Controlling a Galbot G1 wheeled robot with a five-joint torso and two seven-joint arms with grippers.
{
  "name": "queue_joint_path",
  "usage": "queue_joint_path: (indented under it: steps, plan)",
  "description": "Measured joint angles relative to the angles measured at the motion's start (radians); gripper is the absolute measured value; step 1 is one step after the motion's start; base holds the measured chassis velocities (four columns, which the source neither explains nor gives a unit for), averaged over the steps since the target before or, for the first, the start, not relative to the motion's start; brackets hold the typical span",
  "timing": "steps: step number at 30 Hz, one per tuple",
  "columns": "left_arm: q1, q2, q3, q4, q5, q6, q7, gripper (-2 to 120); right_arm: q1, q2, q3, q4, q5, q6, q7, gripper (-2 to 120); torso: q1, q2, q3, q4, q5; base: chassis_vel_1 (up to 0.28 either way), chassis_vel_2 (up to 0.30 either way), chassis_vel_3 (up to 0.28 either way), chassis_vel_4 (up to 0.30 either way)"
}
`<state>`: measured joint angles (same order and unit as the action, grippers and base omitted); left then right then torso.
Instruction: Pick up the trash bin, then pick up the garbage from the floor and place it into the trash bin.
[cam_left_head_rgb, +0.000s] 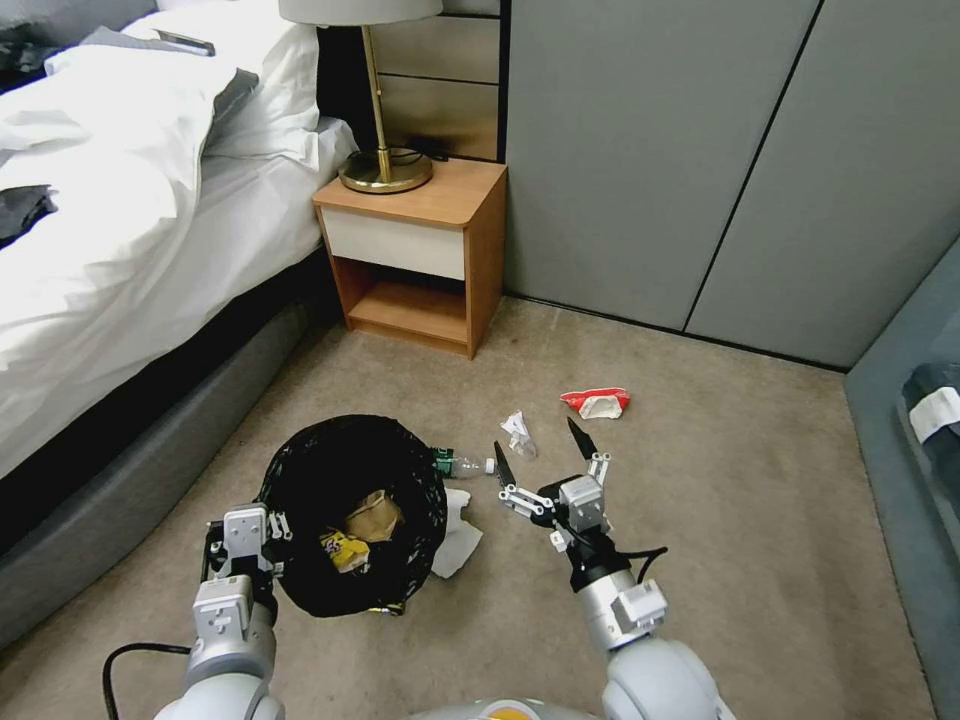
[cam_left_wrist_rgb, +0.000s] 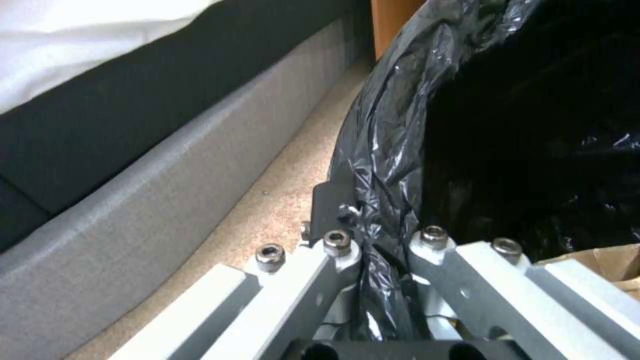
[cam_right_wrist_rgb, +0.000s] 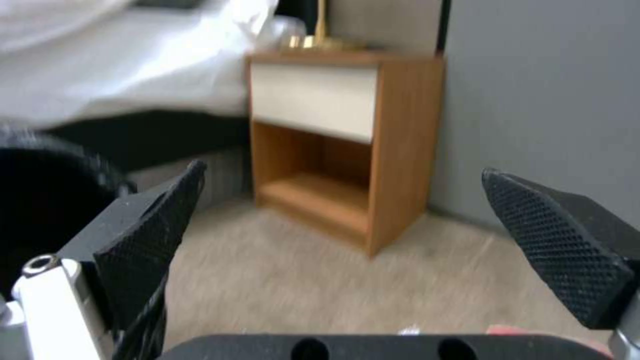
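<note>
On carpet floor (cam_left_head_rgb: 700, 560) beside bed (cam_left_head_rgb: 120, 250), trash bin (cam_left_head_rgb: 330, 480) with black bag liner is held by left tool (cam_left_head_rgb: 275, 545), clamped on near rim; crumpled tan paper (cam_left_head_rgb: 375, 515) and yellow wrapper (cam_left_head_rgb: 343, 550) are seen inside. Right tool (cam_left_head_rgb: 540, 452) is held wide open, empty, above floor just right of bin. Clear plastic scrap (cam_left_head_rgb: 518, 432), red-and-white packet (cam_left_head_rgb: 597, 402), white tissue (cam_left_head_rgb: 457, 540) and bottle (cam_left_head_rgb: 462, 464) are left on floor near nightstand (cam_left_head_rgb: 420, 255)

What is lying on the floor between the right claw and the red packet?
In the head view, a small clear plastic scrap lies between the open right claw and the red packet; the rest is bare carpet.
</note>
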<state>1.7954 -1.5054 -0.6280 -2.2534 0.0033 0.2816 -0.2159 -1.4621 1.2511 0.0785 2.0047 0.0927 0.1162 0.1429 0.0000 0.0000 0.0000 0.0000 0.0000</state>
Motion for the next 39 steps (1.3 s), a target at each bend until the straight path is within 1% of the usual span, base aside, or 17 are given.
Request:
queue_joint_path:
  steps: [2,3,5,9,12,13,16,17,19,22,23,25,26,29,34,37,39]
  plan:
    - [0.003,-0.001,-0.001,-0.004,0.001,0.0,0.0,1,0.051,-0.016,-0.023,-0.037,0.063,-0.082,-0.002,100,0.0,0.0,0.0,0.0001,0.0,0.0,0.0,0.0,0.0]
    - [0.003,-0.001,-0.001,-0.004,0.001,0.0,0.0,1,0.051,-0.016,-0.023,-0.037,0.063,-0.082,-0.002,100,0.0,0.0,0.0,0.0001,0.0,0.0,0.0,0.0,0.0]
    - [0.006,-0.001,-0.005,-0.01,0.002,0.001,0.0,1,0.122,-0.037,-0.055,-0.105,0.112,-0.165,-0.019,100,0.0,0.0,0.0,-0.0001,-0.0001,0.0,0.0,0.0,0.0]
    - [0.005,-0.002,-0.005,-0.019,0.001,0.005,0.0,1,0.199,-0.053,-0.097,-0.18,0.135,-0.205,-0.033,100,0.0,0.0,0.0,0.0,0.0,0.0,0.0,0.0,0.0]
    - [0.0,-0.006,-0.004,-0.024,0.001,0.011,0.0,1,0.363,-0.067,-0.222,-0.354,0.197,-0.265,-0.049,100,0.0,0.0,0.0,0.0002,0.0,0.0,0.0,0.0,0.0]
    - [0.0,-0.006,-0.004,-0.024,0.001,0.011,0.0,1,0.363,-0.067,-0.222,-0.354,0.197,-0.265,-0.049,100,0.0,0.0,0.0,0.0002,0.0,0.0,0.0,0.0,0.0]
    - [-0.006,-0.015,-0.004,-0.022,0.002,0.012,-0.001,1,0.466,-0.055,-0.325,-0.487,0.23,-0.291,-0.056,100,0.0,0.0,0.0,0.0,0.0,0.0,0.0,0.0,0.0]
    - [-0.006,-0.015,-0.004,-0.022,0.002,0.012,-0.001,1,0.466,-0.055,-0.325,-0.487,0.23,-0.291,-0.056,100,0.0,0.0,0.0,0.0,0.0,0.0,0.0,0.0,0.0]
    - [-0.007,-0.021,-0.004,-0.016,0.004,0.012,-0.001,1,0.519,-0.041,-0.39,-0.566,0.238,-0.298,-0.056,100,0.0,0.0,0.0,0.0,0.0,0.0,0.0,0.0,0.0]
    - [-0.007,-0.027,-0.004,-0.013,0.007,0.012,-0.001,1,0.562,-0.024,-0.436,-0.634,0.236,-0.295,-0.065,100,0.0,0.0,0.0,0.0001,-0.0003,0.0,0.0,0.0,0.0]
    - [-0.007,-0.027,-0.004,-0.013,0.007,0.012,-0.001,1,0.562,-0.024,-0.436,-0.634,0.236,-0.295,-0.065,100,0.0,0.0,0.0,0.0001,-0.0003,0.0,0.0,0.0,0.0]
    - [-0.007,-0.033,-0.005,-0.011,0.01,0.012,-0.002,1,0.605,0.016,-0.467,-0.734,0.219,-0.275,-0.094,100,0.0,0.0,0.0,0.0,-0.0002,0.0,0.0,0.0,0.0]
    - [-0.007,-0.033,-0.005,-0.011,0.01,0.012,-0.002,1,0.605,0.016,-0.467,-0.734,0.219,-0.275,-0.094,100,0.0,0.0,0.0,0.0,-0.0002,0.0,0.0,0.0,0.0]
    - [-0.003,-0.038,-0.005,-0.009,0.017,0.01,-0.002,1,0.636,0.068,-0.474,-0.845,0.178,-0.253,-0.127,100,0.0,0.0,0.0,0.0001,-0.0001,0.0,0.0,0.0,0.0]
    - [0.001,-0.041,-0.002,-0.006,0.022,0.009,-0.002,1,0.64,0.1,-0.466,-0.921,0.128,-0.228,-0.152,100,0.0,0.0,0.0,0.0,0.0,0.0,0.0,0.0,0.0]
    - [0.003,-0.043,0.002,0.0,0.025,0.006,-0.003,1,0.638,0.145,-0.429,-1.017,0.055,-0.181,-0.173,100,0.0,0.0,0.0,-0.0001,-0.0001,0.0,0.0,0.0,0.0]
    - [0.003,-0.044,0.002,0.001,0.026,0.005,-0.003,1,0.636,0.156,-0.419,-1.038,0.04,-0.171,-0.175,100,0.0,0.0,0.0,0.0,0.0,0.0,0.0,0.0,0.0]
